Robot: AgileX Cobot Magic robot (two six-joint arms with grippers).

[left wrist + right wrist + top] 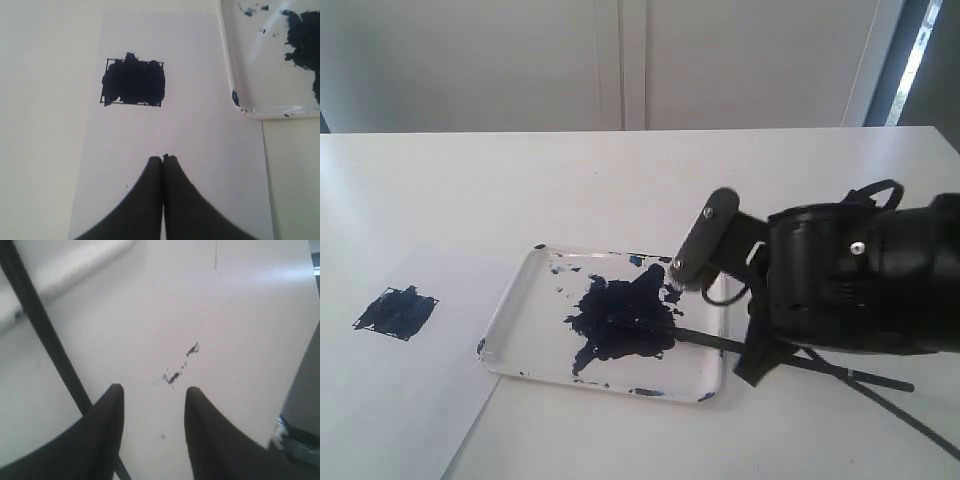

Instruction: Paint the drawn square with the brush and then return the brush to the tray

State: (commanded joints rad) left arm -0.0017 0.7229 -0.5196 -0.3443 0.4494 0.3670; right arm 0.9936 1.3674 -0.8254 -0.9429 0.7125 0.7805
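Note:
The drawn square (396, 312) is a smeared dark blue patch (133, 81) on the white paper sheet (200, 125). The white tray (505, 310) holds a large blue-black blot. The brush (705, 340) lies with its tip in the blot and its handle sticking out over the tray's right rim onto the table. My right gripper (154, 392) is open well above the table. The brush (45, 335) passes outside one finger, not between the jaws. My left gripper (163, 158) is shut and empty above the paper, short of the square. It is out of the exterior view.
The right arm's black body (850, 280) covers the middle of the brush handle. A black cable (920, 430) runs along the table under that arm. Small paint specks (180, 367) mark the table ahead of the right jaws. A corner of the tray (235, 65) shows beside the paper.

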